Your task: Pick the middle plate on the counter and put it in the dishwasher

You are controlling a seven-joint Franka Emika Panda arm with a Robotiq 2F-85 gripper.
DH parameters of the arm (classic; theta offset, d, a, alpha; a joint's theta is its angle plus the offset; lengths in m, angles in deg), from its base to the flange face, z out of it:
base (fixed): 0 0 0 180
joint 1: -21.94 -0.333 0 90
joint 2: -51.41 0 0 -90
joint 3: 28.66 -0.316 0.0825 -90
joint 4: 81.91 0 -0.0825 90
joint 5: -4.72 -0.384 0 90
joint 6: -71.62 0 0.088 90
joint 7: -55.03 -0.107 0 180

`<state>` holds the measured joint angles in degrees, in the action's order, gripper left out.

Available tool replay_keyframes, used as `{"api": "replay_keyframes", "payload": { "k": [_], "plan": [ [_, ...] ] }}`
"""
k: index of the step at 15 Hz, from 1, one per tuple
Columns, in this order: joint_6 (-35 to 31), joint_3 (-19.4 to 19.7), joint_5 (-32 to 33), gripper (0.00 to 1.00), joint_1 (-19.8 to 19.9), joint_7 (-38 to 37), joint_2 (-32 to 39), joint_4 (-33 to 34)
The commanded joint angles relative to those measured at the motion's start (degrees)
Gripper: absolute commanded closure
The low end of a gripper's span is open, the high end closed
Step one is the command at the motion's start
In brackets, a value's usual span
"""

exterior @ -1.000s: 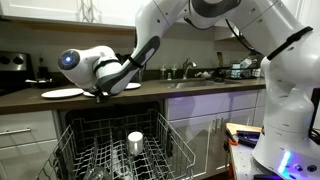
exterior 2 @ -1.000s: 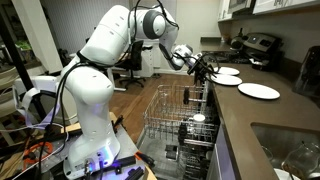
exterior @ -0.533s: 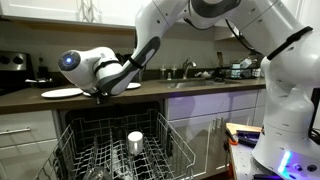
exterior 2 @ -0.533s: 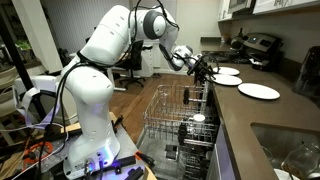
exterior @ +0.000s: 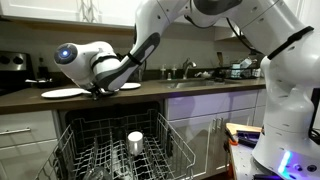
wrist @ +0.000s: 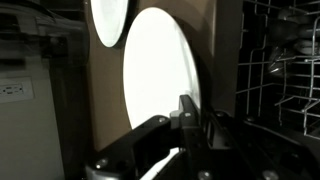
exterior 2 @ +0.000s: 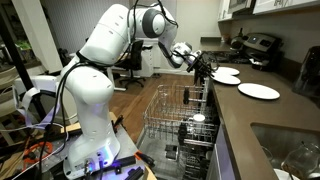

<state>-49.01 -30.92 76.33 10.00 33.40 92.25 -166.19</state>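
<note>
Smooth white glaze with a soft sheen on the middle plate (wrist: 160,70), and under it the counter (wrist: 100,110) looks dark brown and matt. The dishwasher (exterior: 75,140) shows thin grey metal wire racks. The robot arm (exterior: 285,70) wears a glossy white plastic shell.

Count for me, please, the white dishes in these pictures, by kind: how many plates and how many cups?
Plates: 3 (far plate, middle plate, near plate)
Cups: 1 (white cup in the dishwasher)
Total: 4
</note>
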Motion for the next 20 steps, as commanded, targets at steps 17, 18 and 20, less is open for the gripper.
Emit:
{"api": "replay_keyframes", "payload": {
  "k": [17, 18, 20],
  "plan": [
    [11.78, 0.43, 2.83, 0.93, -5.81, 1.13, -1.91, 0.06],
    [12.67, 0.51, 3.2, 0.93, -6.28, 1.01, -1.84, 0.15],
    [14.3, 0.45, 3.86, 0.93, -6.93, 0.88, -1.82, 0.24]
  ]
}}
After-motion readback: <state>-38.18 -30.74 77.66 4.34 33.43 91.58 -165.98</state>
